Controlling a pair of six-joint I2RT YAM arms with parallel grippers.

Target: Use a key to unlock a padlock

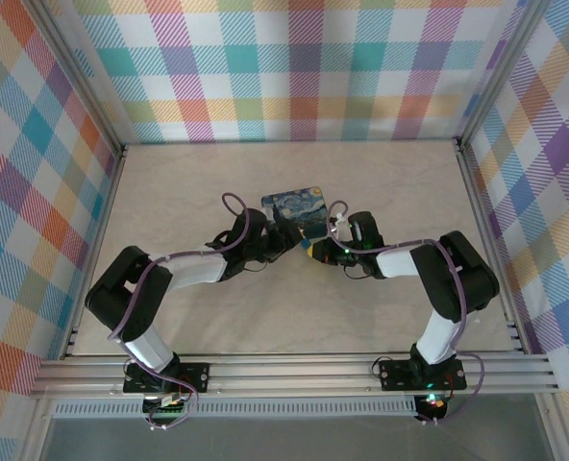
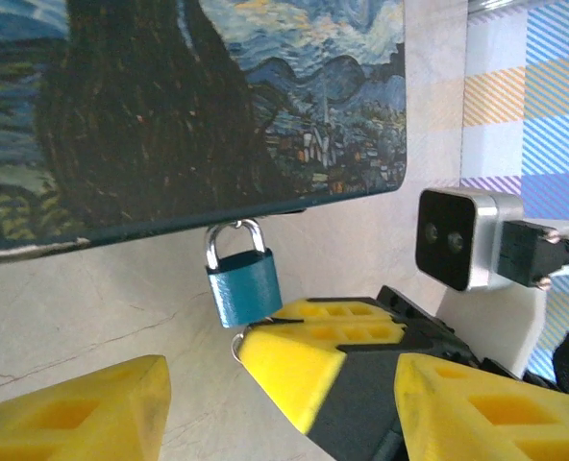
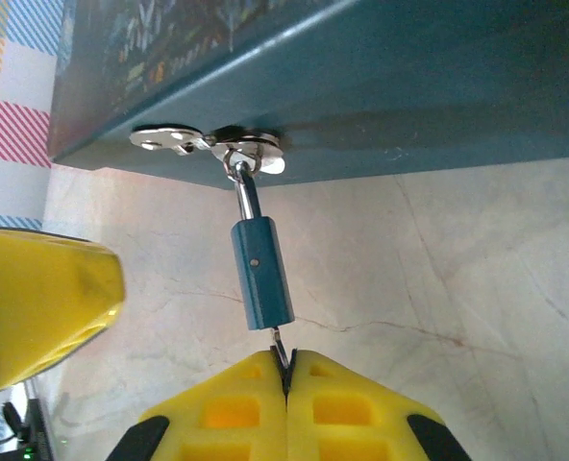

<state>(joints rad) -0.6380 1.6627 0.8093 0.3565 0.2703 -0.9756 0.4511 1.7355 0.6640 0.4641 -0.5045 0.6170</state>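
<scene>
The small teal padlock (image 3: 261,274) hangs by its silvery shackle from the hasp (image 3: 208,144) of the painted tin (image 3: 361,86). My right gripper (image 3: 286,370) is shut on the slim dark key (image 3: 281,348), whose tip meets the padlock's underside. In the left wrist view the padlock (image 2: 244,283) sits just beyond the right arm's yellow fingers (image 2: 313,365), with a bit of key ring (image 2: 236,346) showing. My left gripper (image 2: 280,394) is open, its fingers spread wide to either side of the right gripper. From above, both grippers, left (image 1: 283,240) and right (image 1: 321,242), meet at the tin's near edge.
The starry-night tin (image 1: 294,206) lies mid-table on the pale marbled surface (image 1: 169,182). Plaid walls close three sides. One yellow finger (image 3: 44,298) of the left arm stands close to the padlock's left in the right wrist view.
</scene>
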